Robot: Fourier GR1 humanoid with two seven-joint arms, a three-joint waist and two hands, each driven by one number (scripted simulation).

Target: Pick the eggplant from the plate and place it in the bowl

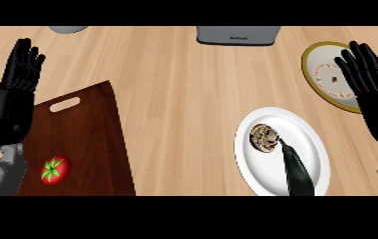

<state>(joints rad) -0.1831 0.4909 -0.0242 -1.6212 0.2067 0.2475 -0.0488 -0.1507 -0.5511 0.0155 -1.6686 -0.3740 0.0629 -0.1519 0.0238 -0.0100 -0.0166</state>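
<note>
Eggplant (295,168) is lying lengthwise on a white plate (247,155) at the counter's lower right, its narrow tip pointing at a round brownish item (263,137).
Judged by its dark, glossy skin, it is looking light, stiff and slippery, so its thicker middle is offering the best hold. The right hand (359,75) is hanging over the bowl (319,63), fingers straight and empty, and the left hand (16,83) is resting open at the left edge.

Dark eggplant (297,170) lying on white plate (256,174)
</note>
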